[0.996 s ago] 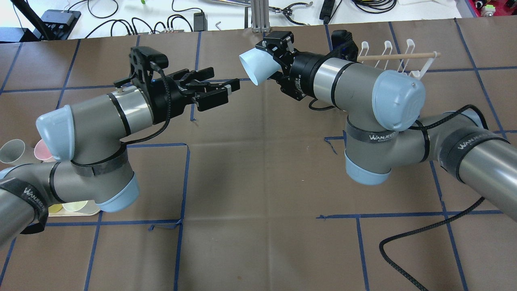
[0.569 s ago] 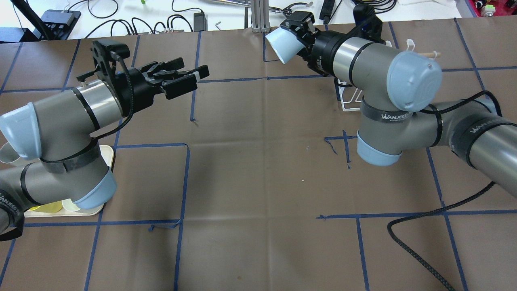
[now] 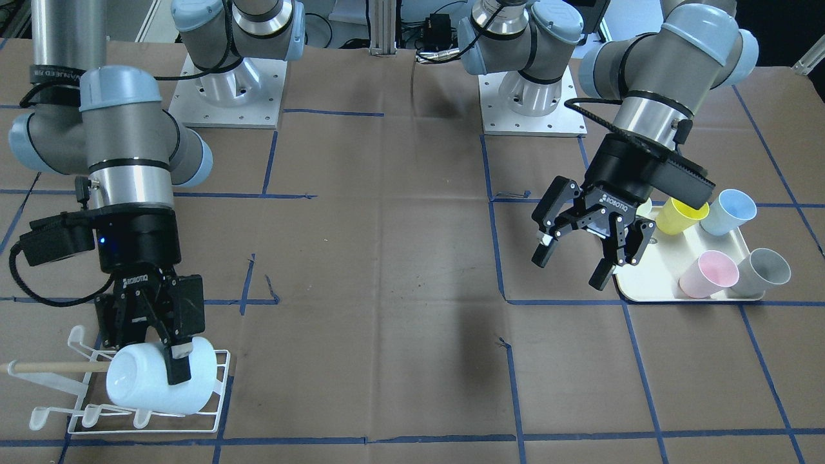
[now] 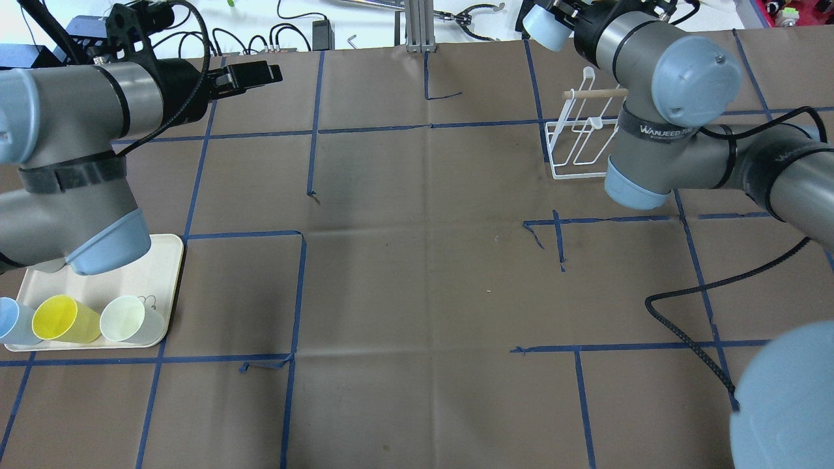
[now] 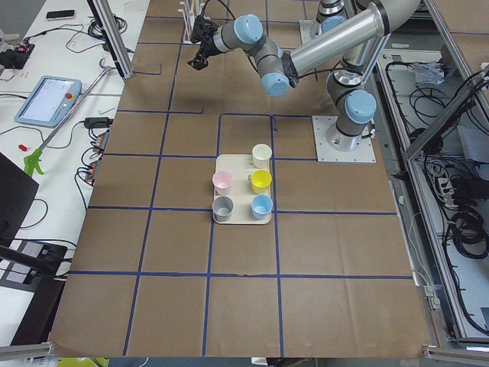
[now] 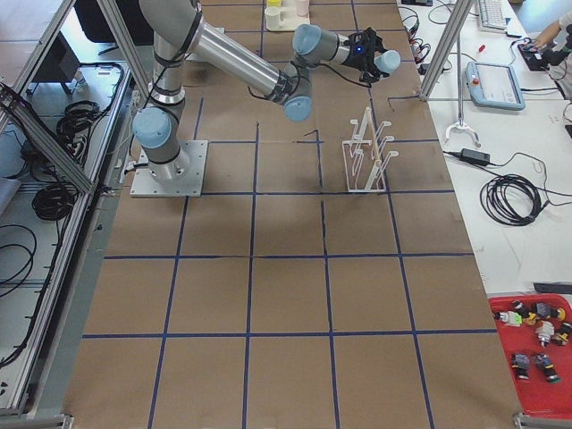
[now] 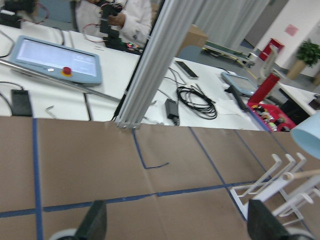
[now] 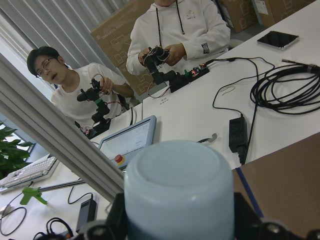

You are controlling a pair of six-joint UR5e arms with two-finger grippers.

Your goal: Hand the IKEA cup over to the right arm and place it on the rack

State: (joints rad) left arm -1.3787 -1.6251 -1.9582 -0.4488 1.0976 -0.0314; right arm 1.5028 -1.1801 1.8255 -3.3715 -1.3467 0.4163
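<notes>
My right gripper (image 3: 161, 361) is shut on the pale blue IKEA cup (image 3: 145, 386). It holds the cup on its side, in the air over the white wire rack (image 3: 213, 412) with the wooden dowel. In the overhead view the cup (image 4: 542, 27) shows past the rack's (image 4: 582, 140) far end. In the right wrist view the cup's base (image 8: 180, 185) fills the lower middle. My left gripper (image 3: 577, 258) is open and empty, in the air beside the cream tray (image 3: 638, 290). It also shows in the overhead view (image 4: 251, 75).
The tray holds yellow (image 3: 680, 216), blue (image 3: 728, 211), pink (image 3: 709, 274) and grey (image 3: 764, 270) cups. A black cable (image 4: 690, 306) trails over the table under the right arm. Operators sit beyond the table's far edge.
My right arm has carried the cup right and toward the table's far edge, to the rack. My left arm has drawn back to the left, open and empty, uncovering the tray.
</notes>
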